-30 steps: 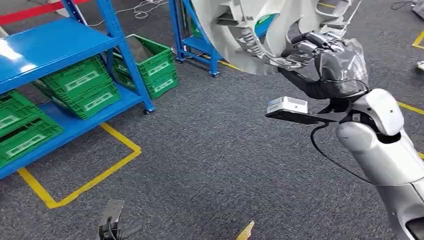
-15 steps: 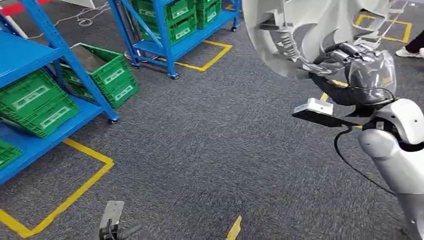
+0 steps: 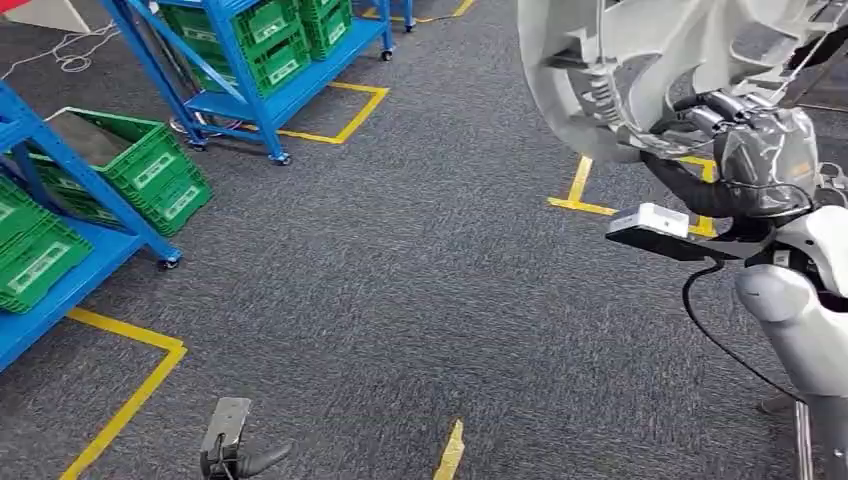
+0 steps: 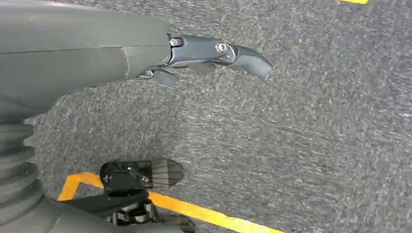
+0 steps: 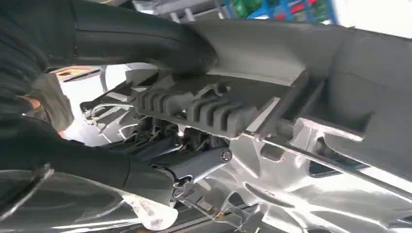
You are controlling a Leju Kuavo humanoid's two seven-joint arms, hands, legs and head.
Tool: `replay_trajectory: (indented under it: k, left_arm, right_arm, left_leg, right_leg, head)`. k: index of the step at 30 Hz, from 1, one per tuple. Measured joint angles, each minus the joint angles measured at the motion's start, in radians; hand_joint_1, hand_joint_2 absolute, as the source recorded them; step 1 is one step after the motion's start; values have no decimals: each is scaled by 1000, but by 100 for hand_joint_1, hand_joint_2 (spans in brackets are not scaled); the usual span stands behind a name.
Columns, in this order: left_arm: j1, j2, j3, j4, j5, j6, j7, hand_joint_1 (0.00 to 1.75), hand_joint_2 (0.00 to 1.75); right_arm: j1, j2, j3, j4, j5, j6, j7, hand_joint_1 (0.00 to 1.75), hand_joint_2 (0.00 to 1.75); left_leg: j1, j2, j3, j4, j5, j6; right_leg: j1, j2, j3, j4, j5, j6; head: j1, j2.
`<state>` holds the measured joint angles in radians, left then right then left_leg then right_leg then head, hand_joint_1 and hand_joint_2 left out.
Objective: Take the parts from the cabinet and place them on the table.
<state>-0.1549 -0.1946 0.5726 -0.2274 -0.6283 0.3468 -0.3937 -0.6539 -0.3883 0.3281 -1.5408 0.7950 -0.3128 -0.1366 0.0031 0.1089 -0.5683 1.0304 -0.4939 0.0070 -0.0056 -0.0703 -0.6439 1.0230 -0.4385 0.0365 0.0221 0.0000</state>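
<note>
Right hand (image 3: 735, 125) gripped the large grey moulded part (image 3: 640, 60), raised clear of the blue racks (image 3: 255, 100). Left hand (image 4: 214, 51) hung empty, fingers loosely extended over the carpet (image 3: 420, 300). Pick judged complete; carry and placement outstanding, table unseen.

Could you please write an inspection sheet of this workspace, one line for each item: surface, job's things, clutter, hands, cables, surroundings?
Surface: grey carpet floor with yellow tape lines.
Job's things: large silver-grey moulded part, held up high in the right hand.
Clutter: loose green crate standing on the floor beside the shelf leg.
Hands: right hand grips the part; left hand hangs over the floor and holds nothing.
Cables: black cable looping beside the right arm; thin wire lying on the floor.
Surroundings: blue shelving racks loaded with green crates; no table in view.
</note>
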Motion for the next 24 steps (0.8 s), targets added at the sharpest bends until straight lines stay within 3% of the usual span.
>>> replay_trajectory:
  k: [2, 4, 5, 6, 7, 8, 9, 11, 12, 13, 14, 15, 17, 18, 19, 20, 22, 23, 24]
  left_arm:
    - [-2, -3, 0, 0, 0, 0, 0, 0, 175]
    - [-4, -2, 0, 0, 0, 0, 0, 0, 175]
    - [-1, -2, 0, 0, 0, 0, 0, 0, 175]
    - [2, -2, 0, 0, 0, 0, 0, 0, 175]
    - [6, -2, 0, 0, 0, 0, 0, 0, 175]
    - [7, -2, 0, 0, -3, 1, 0, 0, 175]
    - [6, -2, 0, 0, -8, 5, 0, 0, 175]
    - [5, -1, 0, 0, -13, 12, -3, 0, 175]
    - [5, 1, 0, 0, -14, 14, -4, 0, 175]
    - [7, 3, 0, 0, -14, 15, -6, 0, 175]
    - [7, 2, 0, 0, -14, 21, -8, 0, 175]
    - [7, 1, 0, 0, -14, 24, -8, 0, 175]
    - [5, 1, 0, 0, -13, 32, -9, 0, 175]
    - [4, 0, 0, 0, -13, 36, -9, 0, 175]
    - [4, -2, 0, 0, -12, 39, -9, 0, 175]
    - [5, -2, 0, 0, -11, 39, -9, 0, 175]
    - [10, -2, 0, 0, -11, 43, -9, 0, 175]
    - [10, -2, 0, 0, -11, 44, -9, 0, 175]
    - [11, -2, 1, 0, -10, 45, -9, 0, 175]
  right_arm:
    - [1, -2, -1, -2, 0, 0, 0, 175, 175]
    - [-2, -2, -1, -6, 0, 0, 0, 175, 175]
    - [-3, -2, -2, -6, 0, 0, 2, 175, 175]
    - [-2, -2, -1, -6, 0, 0, 2, 175, 175]
    - [0, -2, 0, -6, 0, 0, 1, 175, 175]
    - [2, -2, 1, -6, 0, 0, 1, 175, 175]
    - [6, -2, 0, -6, 0, 0, 0, 175, 175]
    - [10, -2, -3, -8, 0, 0, 0, 175, 175]
    - [12, -2, -5, -8, -1, 0, 0, 175, 175]
    - [14, -2, -10, -8, -1, 0, 0, 175, 175]
    - [16, -4, -12, -8, 1, 0, 0, 175, 175]
    - [22, -8, -17, -9, 3, -3, 0, 175, 175]
    - [40, -18, -30, -9, 14, -5, 0, 175, 175]
    - [48, -26, -37, -10, 22, -5, 2, 175, 175]
    - [48, -32, -45, -8, 30, -6, 4, 175, 175]
    - [48, -33, -50, -8, 35, -7, 7, 175, 175]
    - [66, -37, -56, -6, 45, -10, 23, 175, 175]
    - [77, -44, -61, -4, 47, -12, 25, 175, 175]
    - [86, -50, -69, 1, 48, -11, 29, 175, 175]
  left_leg:
    - [6, 20, 7, -1, -8, -14]
    - [12, -70, -19, 67, -59, -16]
    - [12, -91, -53, 143, -98, -15]
    - [11, -102, -95, 232, -133, -15]
    - [10, -105, -129, 298, -151, -14]
    - [9, -106, -147, 322, -144, -12]
    - [8, -107, -142, 297, -113, -8]
    - [7, -121, -86, 147, -10, 3]
    - [7, -162, -56, 62, 38, 10]
    - [14, -205, -47, 45, 30, 15]
    - [13, -199, -35, 19, 21, 9]
    - [7, -190, -37, 20, 18, 8]
    - [8, -169, -32, 7, 23, 16]
    - [13, -154, -27, -2, 29, 23]
    - [12, -143, -24, -5, 30, 26]
    - [10, -131, -24, -5, 30, 29]
    - [9, -100, -24, -5, 28, 30]
    - [9, -87, -24, -5, 27, 30]
    - [9, -74, -23, -5, 25, 29]
  right_leg:
    - [1, 27, 0, -5, 2, -17]
    - [-4, 48, 4, -7, 3, -30]
    - [-4, 59, 4, -7, 3, -34]
    - [-2, 75, 4, -7, 4, -36]
    - [0, 90, 4, -6, 3, -37]
    - [1, 107, 5, -6, 3, -37]
    - [2, 124, 6, -5, 3, -37]
    - [4, 155, 10, -1, 1, -36]
    - [3, 166, 10, 2, -1, -34]
    - [7, 178, 3, 6, -2, -29]
    - [-2, 190, -3, 8, 0, -25]
    - [-7, 202, -9, 4, 6, -15]
    - [-8, 224, -12, -4, 12, -1]
    - [-9, 188, -24, 4, 5, -1]
    - [-3, 127, -39, 36, -18, 5]
    - [-5, 98, -70, 99, -50, 12]
    - [-10, 78, -149, 256, -109, 22]
    - [-14, 76, -170, 297, -117, 26]
    - [-17, 75, -169, 294, -105, 29]
  head:
    - [0, 0]
    - [-2, 0]
    - [-5, 0]
    - [-5, 0]
    - [-5, 0]
    - [-6, 0]
    - [-6, 0]
    - [-6, 0]
    - [-6, 0]
    - [-3, 0]
    - [-4, 0]
    - [-7, 0]
    - [-7, 0]
    - [-7, 0]
    - [1, 0]
    - [2, 0]
    - [2, 0]
    - [3, 0]
    - [2, 0]
